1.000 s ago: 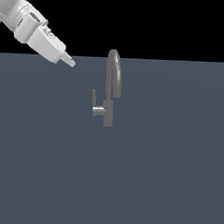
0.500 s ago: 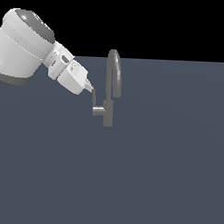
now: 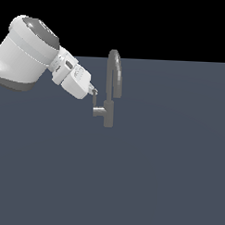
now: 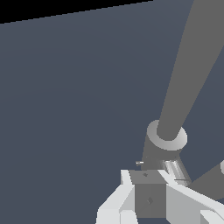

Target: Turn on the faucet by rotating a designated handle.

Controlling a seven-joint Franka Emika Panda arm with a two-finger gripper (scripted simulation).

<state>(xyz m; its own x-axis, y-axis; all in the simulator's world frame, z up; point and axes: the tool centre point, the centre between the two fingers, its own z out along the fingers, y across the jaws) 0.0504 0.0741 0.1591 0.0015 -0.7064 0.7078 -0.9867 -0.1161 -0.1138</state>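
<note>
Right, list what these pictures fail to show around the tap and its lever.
- Exterior view: the gripper tip meets the lever, too small to tell whether it is open, shut or touching.
- Wrist view: the spout of the tap is cut off by the top edge.
- Wrist view: the fingers run off the bottom edge.

Flat even light, sharp, shadowless render
</note>
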